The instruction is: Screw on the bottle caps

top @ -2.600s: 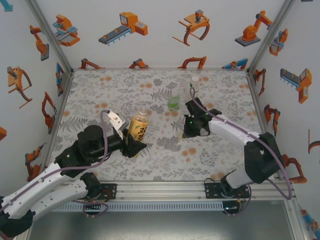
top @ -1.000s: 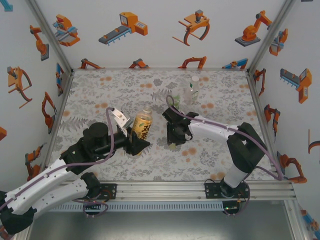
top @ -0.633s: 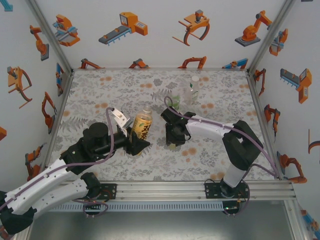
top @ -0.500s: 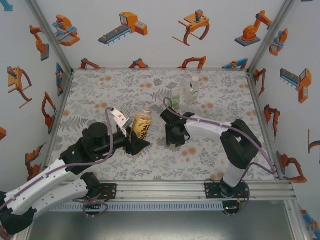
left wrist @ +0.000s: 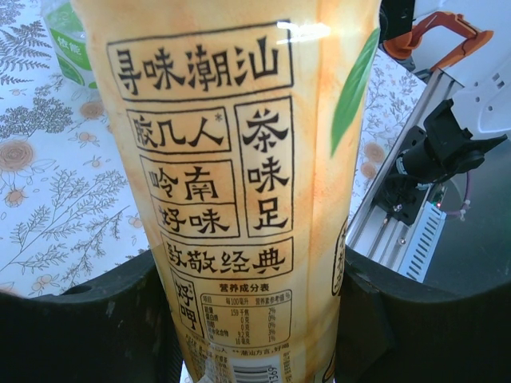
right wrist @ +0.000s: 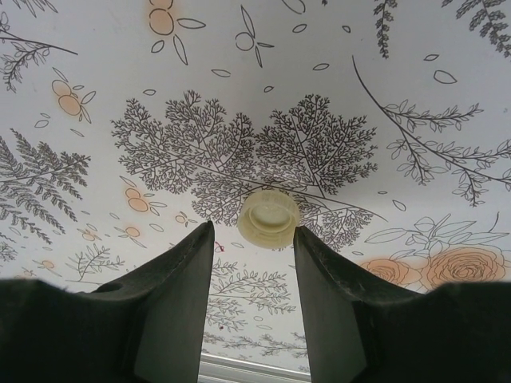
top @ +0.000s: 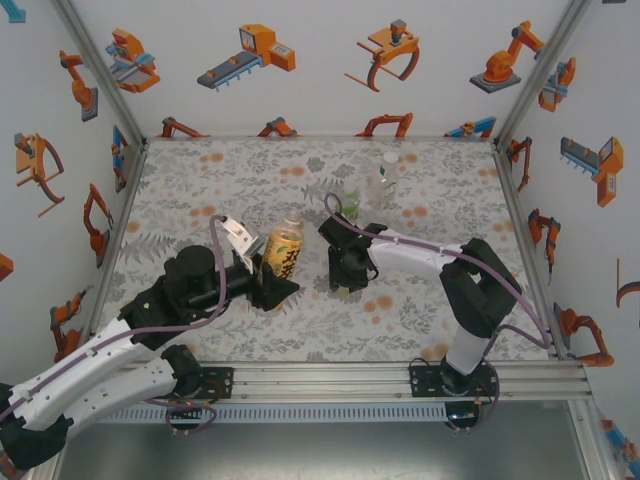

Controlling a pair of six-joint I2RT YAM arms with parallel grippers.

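One pale bottle cap (right wrist: 268, 217) lies flat on the floral table (top: 200, 180), just at the tips of the right gripper (right wrist: 254, 231), whose two fingers stand apart on either side of it. Two bottles share the table. The amber bottle (top: 283, 250), left of the cap, is clamped low on its yellow label by the left gripper (left wrist: 251, 319). The green bottle (top: 350, 203) and clear bottle (top: 388, 180) stand farther back, close together.

Tall amber plastic bottle with yellow label (top: 283, 250) between the fingers of the left gripper (top: 270, 288), small pale round plastic cap (right wrist: 269, 217) on the flowery table (top: 200, 180) just past the right gripper (right wrist: 253, 231), short green bottle (top: 349, 204) behind, clear bottle (top: 388, 178) right of it.
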